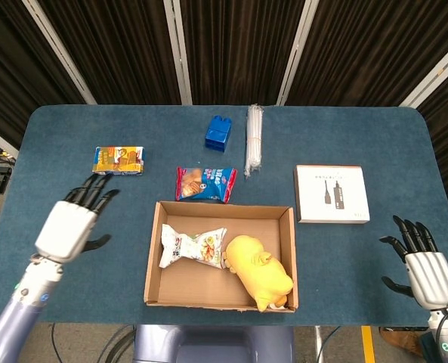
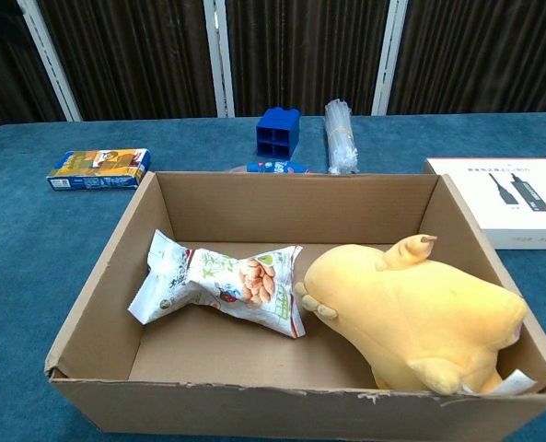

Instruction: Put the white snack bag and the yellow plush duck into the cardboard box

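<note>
judging by the cardboard box (image 1: 152, 257), which holds both the white snack bag (image 2: 219, 284) and the yellow plush duck (image 2: 415, 318), the task looks done. left hand (image 1: 71, 227) and right hand (image 1: 423, 267) hover empty, fingers spread, well apart from it; nothing more seems needed.

The blue block (image 1: 218, 133) sits near the far edge of the blue table (image 1: 359, 136), and just right of the block lies a clear bundle of straws (image 1: 253, 150), pointing away from the camera. Left of the block, well apart, rests an orange carton (image 1: 118, 160); nearer than the block lies a red-and-blue packet (image 1: 205, 184). Far right of the block sits a flat white box (image 1: 332, 193).
</note>
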